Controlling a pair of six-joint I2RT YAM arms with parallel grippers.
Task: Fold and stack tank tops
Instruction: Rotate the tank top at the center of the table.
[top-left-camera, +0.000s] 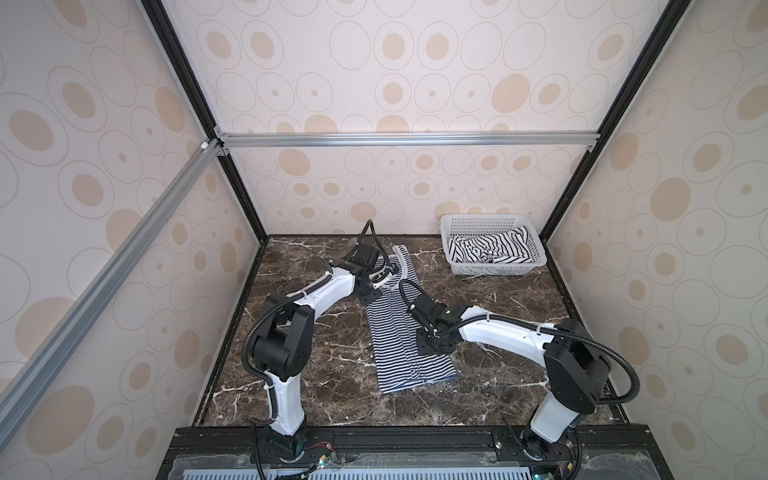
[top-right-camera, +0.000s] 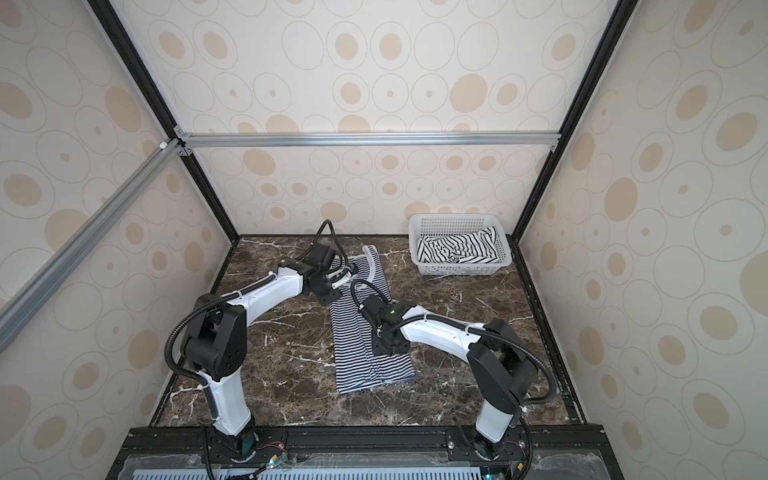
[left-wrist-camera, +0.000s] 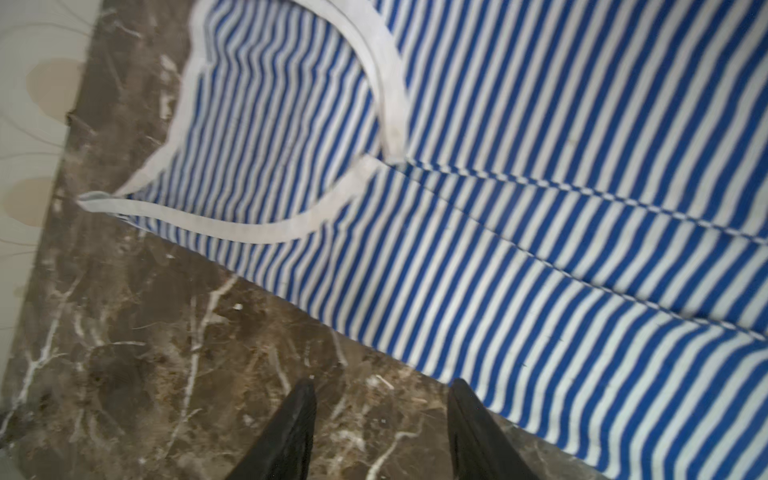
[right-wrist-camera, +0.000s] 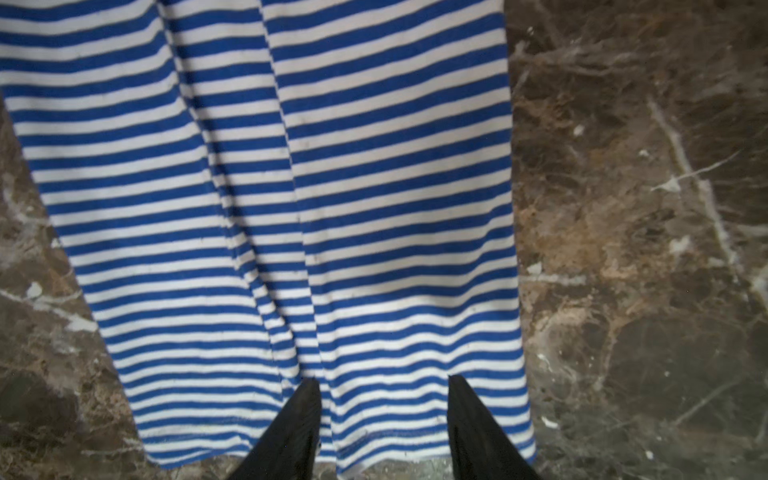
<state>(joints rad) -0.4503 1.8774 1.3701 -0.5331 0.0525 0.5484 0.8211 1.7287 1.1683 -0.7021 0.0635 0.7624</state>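
A robot test cell in a lab. A left arm (top-left-camera: 286, 399) and a right arm (top-left-camera: 552, 415) are bolted to a black rail (top-left-camera: 415, 440) along the bottom of the frame. Wallpapered panels (top-left-camera: 415, 62) on aluminium bars (top-left-camera: 407, 139) box in the marble-look tabletop (top-left-camera: 332, 395) at lower centre.

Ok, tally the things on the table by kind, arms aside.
Tank tops: 2, blue-striped top on the table, black-striped top in the basket
Basket: 1
Total: 3
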